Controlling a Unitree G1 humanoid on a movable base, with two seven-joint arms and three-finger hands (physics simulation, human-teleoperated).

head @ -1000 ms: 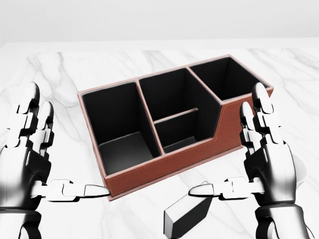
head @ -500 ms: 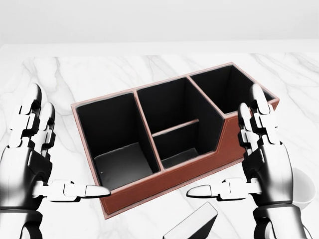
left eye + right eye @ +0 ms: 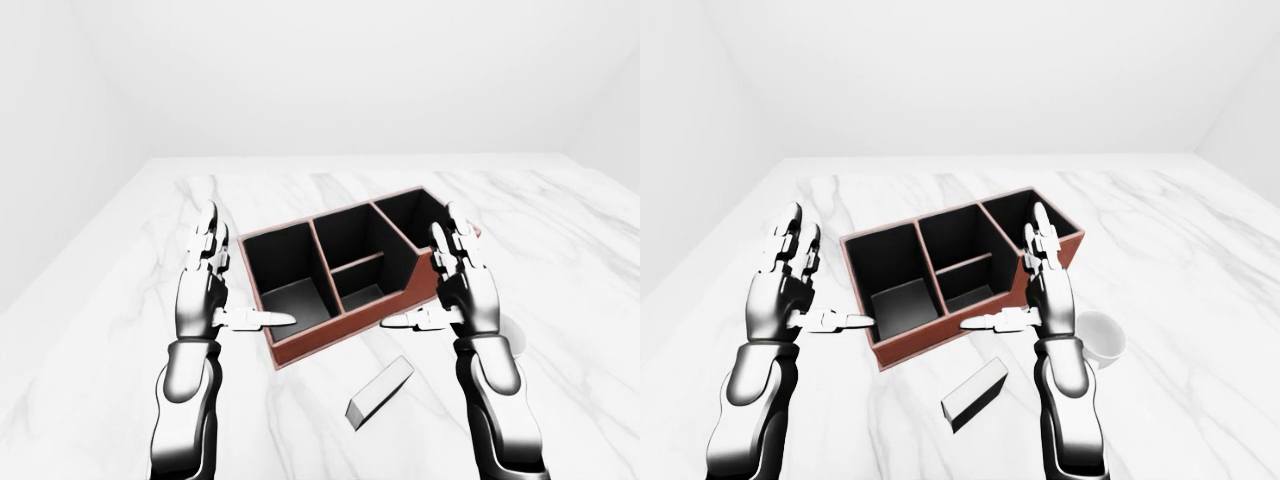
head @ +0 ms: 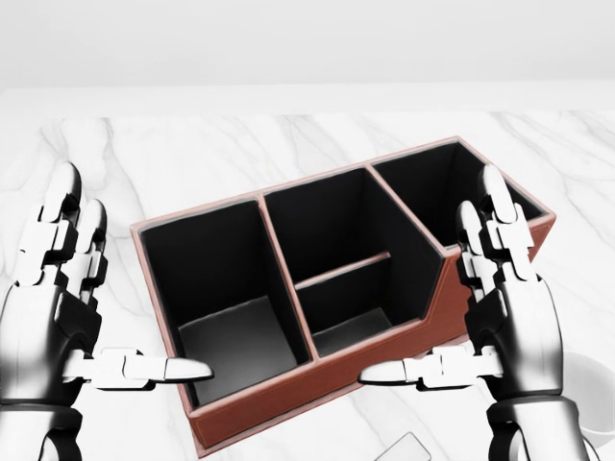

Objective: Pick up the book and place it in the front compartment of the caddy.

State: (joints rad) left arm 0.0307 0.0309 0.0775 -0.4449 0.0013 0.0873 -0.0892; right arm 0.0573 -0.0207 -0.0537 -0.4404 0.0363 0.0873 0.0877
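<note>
Book [image 3: 975,395] flat on table [image 3: 1200,250], near bottom of right-eye view, just below caddy [image 3: 345,272], untouched. Left hand [image 3: 203,290] and right hand [image 3: 1048,285] raised, fingers together, thumbs out, holding nothing. White cup [image 3: 1100,338] just beside right hand. Risk: reaching down for book, right arm may clip cup or caddy wall.

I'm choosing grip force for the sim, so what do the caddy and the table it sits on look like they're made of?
The caddy looks like reddish-brown leather or leatherette: matte outer walls with a fine grain and a paler line along the edges, and a smooth black lining inside. The table looks like polished white marble, going by its grey veins; being a render, both are guesses.
</note>
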